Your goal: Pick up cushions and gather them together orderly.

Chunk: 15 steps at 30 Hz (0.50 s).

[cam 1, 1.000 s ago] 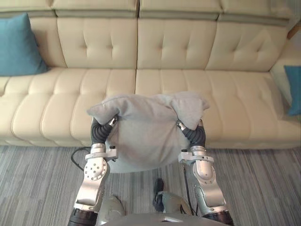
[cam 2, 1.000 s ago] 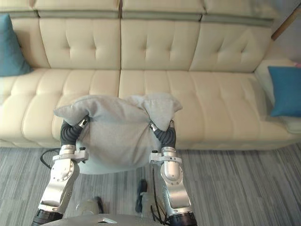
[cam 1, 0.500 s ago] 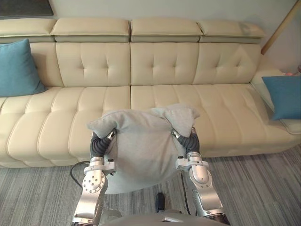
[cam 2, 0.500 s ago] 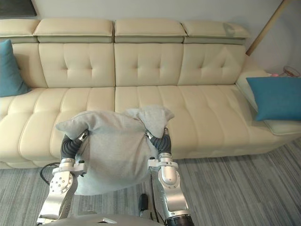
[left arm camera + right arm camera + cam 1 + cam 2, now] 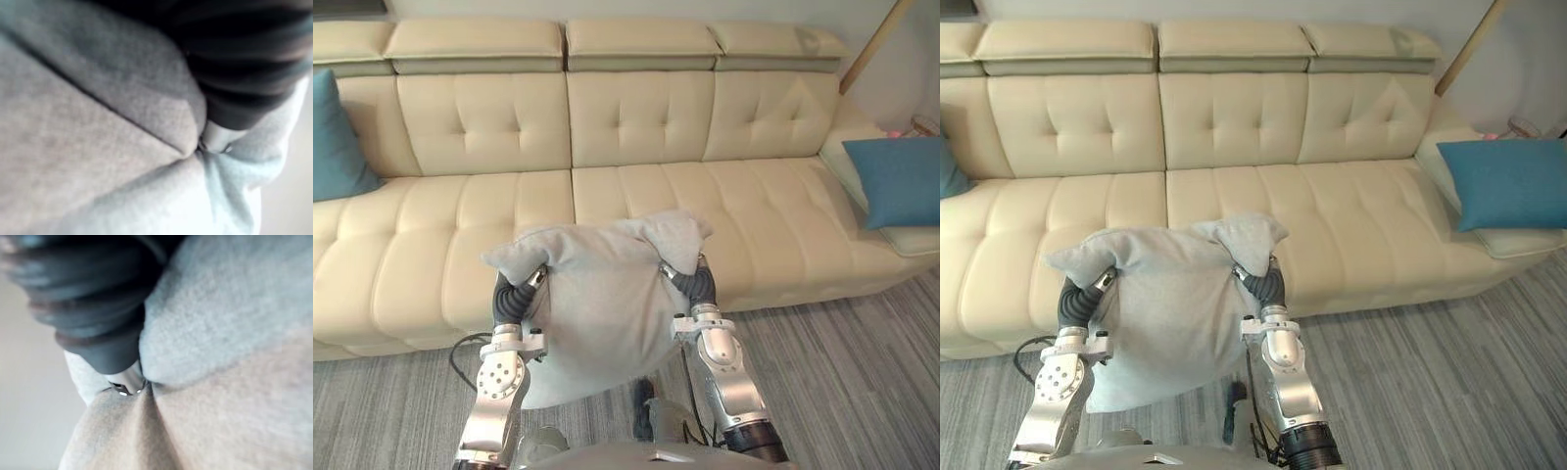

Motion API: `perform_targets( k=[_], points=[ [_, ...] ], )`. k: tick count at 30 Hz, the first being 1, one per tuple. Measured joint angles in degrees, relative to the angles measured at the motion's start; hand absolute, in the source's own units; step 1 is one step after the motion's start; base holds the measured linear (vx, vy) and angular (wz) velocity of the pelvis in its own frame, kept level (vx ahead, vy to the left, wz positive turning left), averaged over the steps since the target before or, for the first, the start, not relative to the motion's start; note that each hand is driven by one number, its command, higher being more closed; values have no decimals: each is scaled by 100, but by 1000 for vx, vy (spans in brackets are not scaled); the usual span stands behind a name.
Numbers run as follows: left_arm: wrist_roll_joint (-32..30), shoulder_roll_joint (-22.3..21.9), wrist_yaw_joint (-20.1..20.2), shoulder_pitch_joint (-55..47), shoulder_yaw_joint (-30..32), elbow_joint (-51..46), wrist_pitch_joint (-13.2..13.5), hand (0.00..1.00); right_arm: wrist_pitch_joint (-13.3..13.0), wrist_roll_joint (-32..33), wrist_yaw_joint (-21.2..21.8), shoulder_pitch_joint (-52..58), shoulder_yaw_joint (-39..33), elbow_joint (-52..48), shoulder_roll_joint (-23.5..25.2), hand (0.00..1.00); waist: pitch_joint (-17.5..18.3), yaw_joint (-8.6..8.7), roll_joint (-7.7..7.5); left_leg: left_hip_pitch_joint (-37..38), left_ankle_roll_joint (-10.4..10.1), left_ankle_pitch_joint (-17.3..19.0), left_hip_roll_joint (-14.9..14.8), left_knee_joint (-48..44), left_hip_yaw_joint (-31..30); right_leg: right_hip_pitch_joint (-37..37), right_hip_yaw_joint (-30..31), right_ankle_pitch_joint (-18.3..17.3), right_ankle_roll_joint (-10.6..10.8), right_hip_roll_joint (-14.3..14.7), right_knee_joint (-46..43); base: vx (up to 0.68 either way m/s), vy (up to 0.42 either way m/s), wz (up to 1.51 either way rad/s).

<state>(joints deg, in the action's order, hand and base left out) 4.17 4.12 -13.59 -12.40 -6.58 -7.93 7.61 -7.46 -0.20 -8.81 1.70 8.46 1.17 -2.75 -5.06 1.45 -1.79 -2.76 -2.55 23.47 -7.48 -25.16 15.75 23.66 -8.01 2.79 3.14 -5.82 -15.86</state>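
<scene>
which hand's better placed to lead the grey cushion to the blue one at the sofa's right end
Right. The right hand sits at the corner of the grey cushion nearer that blue cushion; the left hand is at the far corner. Both likely carry it.

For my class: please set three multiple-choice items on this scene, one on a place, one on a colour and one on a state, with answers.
1. Where is the grey cushion relative to the sofa?
A lying on its seat
B held up in front of it, between the left robot hand and the right robot hand
C tucked behind its backrest

2. What colour is the cushion at the sofa's right end?
A red
B yellow
C blue

3. How does the grey cushion look?
A crumpled, top corners drooping
B flat and smooth
C torn open

Answers: 1 B, both arms carry it before the seat. 2 C, it is plainly blue. 3 A, its corners sag over the dark wrist covers.
</scene>
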Motion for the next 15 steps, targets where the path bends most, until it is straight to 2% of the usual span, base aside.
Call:
perform_targets(
  k=[1, 2, 3, 5, 6, 8, 10, 11, 12, 13, 14, 15],
  points=[
    [0, -1, 0, 0, -25, 25, 0, 100, 0, 1, 3, 10, 3, 0, -18, 100, 8, 37, 7, 101, -129, -3, -9, 37, -42, -60, 11, 290, -125, 20, 15, 316, -135, 21],
    [0, -120, 5, 23, -98, 180, 5, 100, -1, 8, 5, 7, -12, -15, -223, 100, 70, 15, 375, 243, -353, -38, -257, 197, -262, -152, -81, 167, -211, 223, -87, 413, -118, -1],
    [0, -120, 6, 95, -108, 207, 6, 100, -2, 22, 7, -19, -35, -44, -264, 100, 82, 47, 475, 381, -568, -267, -241, 540, -553, -26, -135, -123, -260, 237, -375, 575, -201, 3],
    [2, -148, 12, 182, -171, 229, 6, 100, -1, 63, 6, 13, -86, -44, -279, 100, 106, 114, 518, 389, -626, -535, -293, 632, -780, -72, -264, -267, -351, 312, -378, 402, -187, 15],
    [3, -197, 14, 223, -210, 232, 5, 100, -1, 102, 5, 113, -87, -98, -323, 100, 106, 108, 519, 302, -670, -733, -427, 312, -855, -328, -392, -330, -428, 419, -160, 379, -182, 21],
    [7, -281, 44, 209, -290, 231, 5, 100, 5, 117, 0, 510, -91, -555, -474, 100, 102, 146, 527, -58, -553, -1086, -615, -712, -916, -796, -593, -449, -461, 486, 99, 416, -174, 38],
    [19, -300, 134, 194, -293, 224, 5, 100, 6, 168, -9, 823, -100, -1066, -531, 100, 104, 96, 524, -560, -323, -1738, -865, -1992, -736, -1233, -668, -556, -512, 478, 303, 322, -69, 25],
    [21, -313, 174, 199, -343, 172, 7, 100, 4, 209, -14, 950, -195, -1328, -511, 100, 119, 33, 552, -878, -158, -1607, -1053, -2666, -505, -1452, -672, -685, -499, 463, 409, 221, 1, 13],
    [21, -315, 187, 200, -383, 159, 9, 100, 4, 210, -19, 977, -240, -1400, -507, 100, 131, 3, 575, -1030, -95, -1496, -1121, -2848, -414, -1515, -674, -702, -489, 458, 442, 246, 134, 16],
    [20, -329, 206, 198, -477, 153, 8, 100, 4, 213, -51, 982, -320, -1419, -502, 100, 126, -61, 558, -1362, 120, -1112, -1140, -2940, -192, -1702, -686, -745, -422, 322, 509, 168, 129, 13],
    [19, -363, 232, 194, -489, 153, 7, 100, 5, 213, -53, 983, -338, -1419, -502, 100, 119, -85, 548, -1438, 179, -1013, -1138, -2849, -112, -1748, -687, -764, -385, 266, 516, 203, 254, 18],
    [17, -403, 280, 180, -480, 150, 7, 100, 4, 211, -53, 997, -359, -1419, -495, 100, 102, -128, 522, -1564, 233, -881, -1097, -2348, 46, -1855, -687, -805, -243, 76, 496, 100, 192, 11]
  ],
)
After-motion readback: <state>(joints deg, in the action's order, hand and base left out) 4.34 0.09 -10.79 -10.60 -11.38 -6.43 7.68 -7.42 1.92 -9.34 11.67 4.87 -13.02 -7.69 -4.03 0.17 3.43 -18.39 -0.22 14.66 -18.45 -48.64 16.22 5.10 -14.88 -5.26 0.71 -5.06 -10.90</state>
